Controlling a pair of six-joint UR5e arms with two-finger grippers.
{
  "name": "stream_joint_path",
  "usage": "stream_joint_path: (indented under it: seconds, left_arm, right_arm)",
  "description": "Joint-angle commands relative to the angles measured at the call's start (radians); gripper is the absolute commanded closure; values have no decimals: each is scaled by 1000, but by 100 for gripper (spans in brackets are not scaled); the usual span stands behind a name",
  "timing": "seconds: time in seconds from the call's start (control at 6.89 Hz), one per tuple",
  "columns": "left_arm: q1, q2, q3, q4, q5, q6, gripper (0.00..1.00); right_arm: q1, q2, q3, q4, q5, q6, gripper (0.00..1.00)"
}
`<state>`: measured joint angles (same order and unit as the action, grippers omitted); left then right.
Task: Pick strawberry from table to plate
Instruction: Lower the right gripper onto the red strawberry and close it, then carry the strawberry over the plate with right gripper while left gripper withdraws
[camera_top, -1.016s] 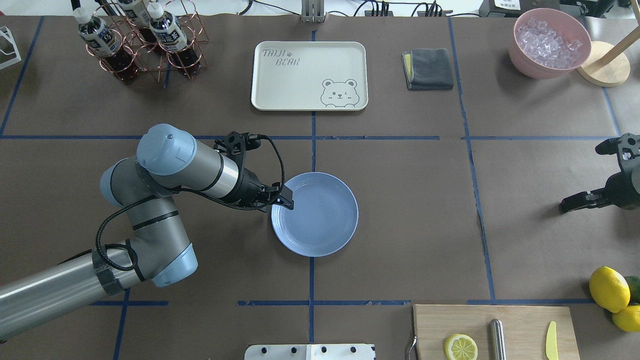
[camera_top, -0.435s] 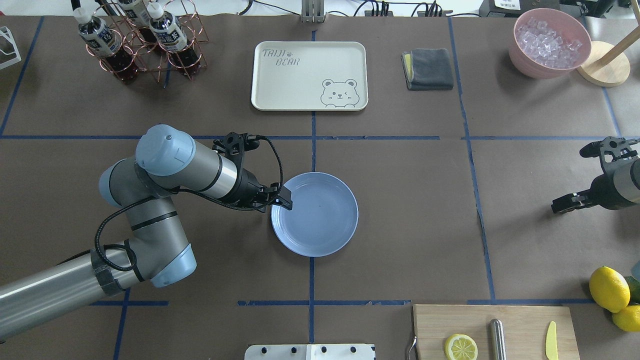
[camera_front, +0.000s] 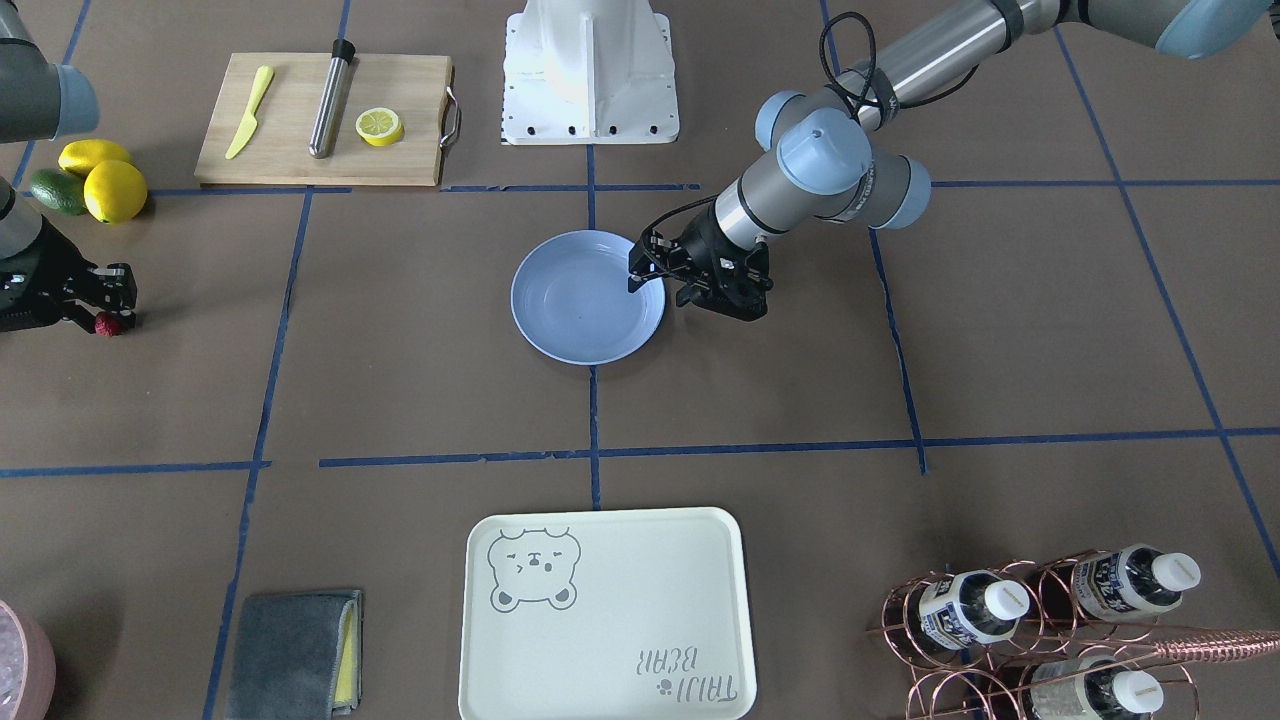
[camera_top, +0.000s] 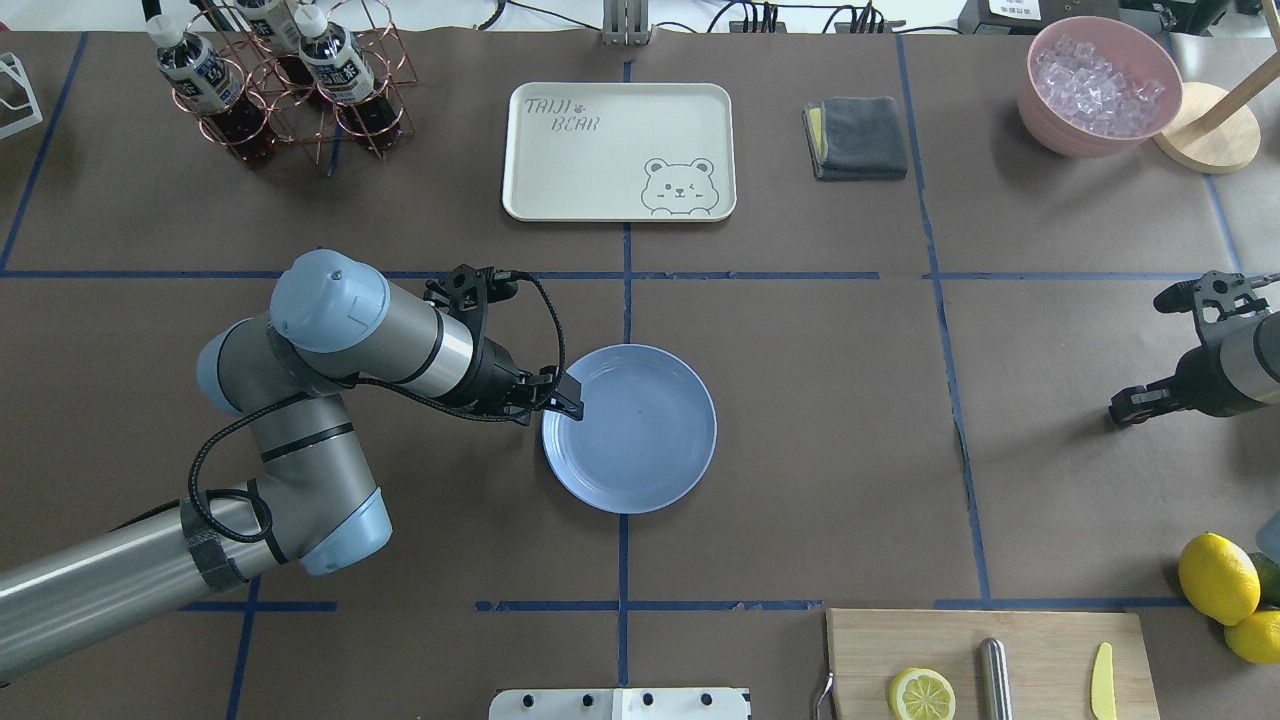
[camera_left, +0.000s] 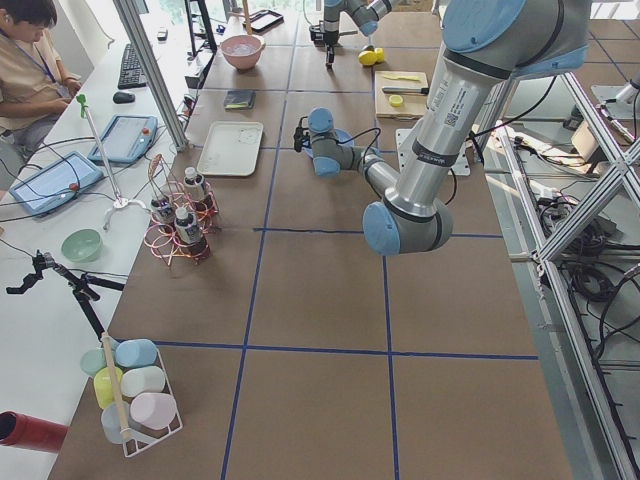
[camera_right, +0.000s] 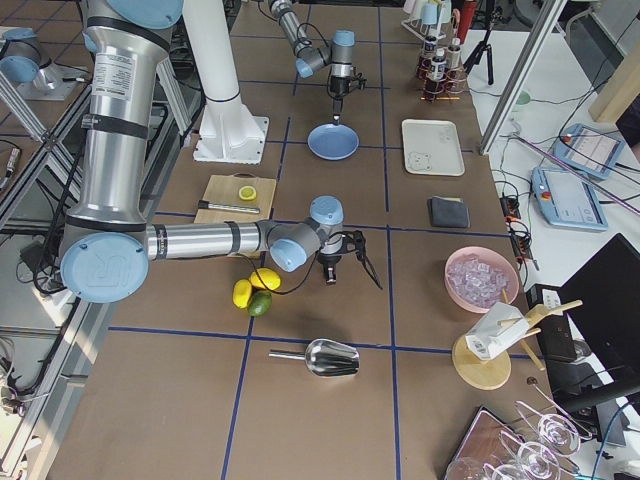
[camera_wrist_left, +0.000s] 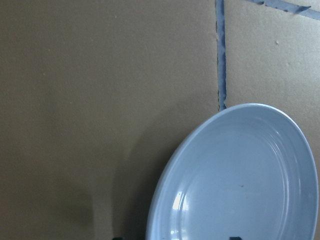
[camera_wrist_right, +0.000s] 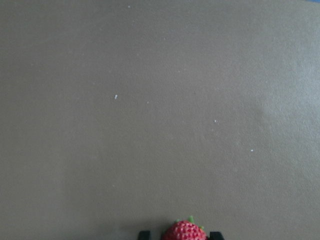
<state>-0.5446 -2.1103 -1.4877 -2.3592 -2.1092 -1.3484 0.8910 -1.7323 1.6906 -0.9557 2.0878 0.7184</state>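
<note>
Strawberry (camera_front: 108, 323) between right tool's closing fingers, low over surface (camera_top: 820, 420), well apart from plate (camera_top: 645, 450). Pick not yet done; carry and release left. Left tool (camera_top: 573, 402) spread, empty, at plate rim.

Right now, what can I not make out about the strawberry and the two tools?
1. The strawberry: the right wrist view's bottom edge cuts off its lower part; in the overhead view the right tool hides it.
2. Whether it rests on the table: too small in the front-facing view.
3. The left tool: its fingertips show only as dark slivers at the left wrist view's bottom edge, by the plate.
</note>
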Motion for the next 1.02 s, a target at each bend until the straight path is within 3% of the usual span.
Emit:
stream_joint_path:
  seconds: [0.0,0.15,0.29,0.44,0.73,0.87]
  left_arm:
    - [0,1,1,0,0,0,24]
    - [0,1,1,0,0,0,24]
    - [0,1,-11,0,0,0,24]
    - [-6,18,-50,1,0,-2,24]
    - [-29,94,-156,3,-3,-2,24]
    - [-52,163,-217,6,-8,0,24]
  right_arm:
    - [5,0,27,-2,11,3,100]
    - [5,-1,109,-18,21,25,100]
    - [-4,29,166,-17,29,211,100]
    - [-85,84,226,-15,15,419,100]
    - [-247,240,244,-23,-99,644,100]
    - [-333,343,244,-111,-171,709,100]
